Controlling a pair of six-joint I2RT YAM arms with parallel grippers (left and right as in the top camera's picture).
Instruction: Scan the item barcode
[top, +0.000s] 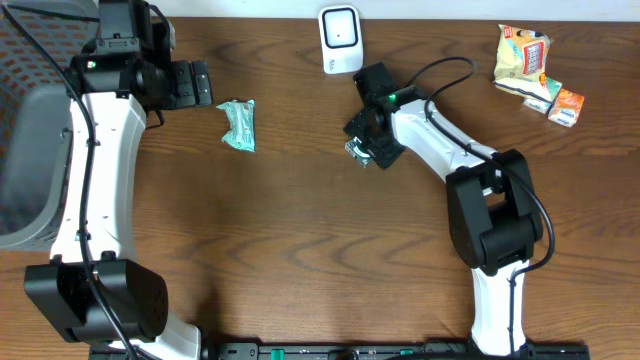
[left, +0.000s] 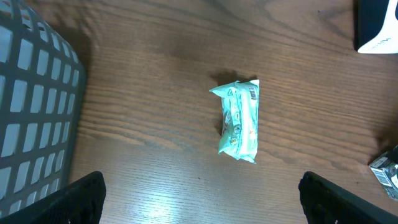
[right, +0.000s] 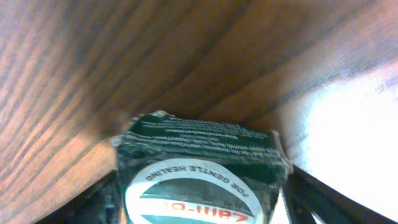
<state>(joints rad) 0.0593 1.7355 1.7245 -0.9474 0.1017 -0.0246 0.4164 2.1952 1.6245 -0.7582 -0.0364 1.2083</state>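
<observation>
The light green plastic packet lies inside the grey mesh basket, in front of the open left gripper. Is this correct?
No. The light green plastic packet lies on the brown wooden table, outside the grey mesh basket, as the left wrist view shows, in front of the open left gripper.

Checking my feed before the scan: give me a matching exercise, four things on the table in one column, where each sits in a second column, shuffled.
Things:
1. green packet
2. white scanner
3. dark box
4. grey basket

Places:
A. far left of the table
B. between the jaws of the right gripper
C. middle of the table's far edge
D. on bare wood beside the open left gripper

Pairs: 1-D, 2-C, 3-B, 4-A
</observation>
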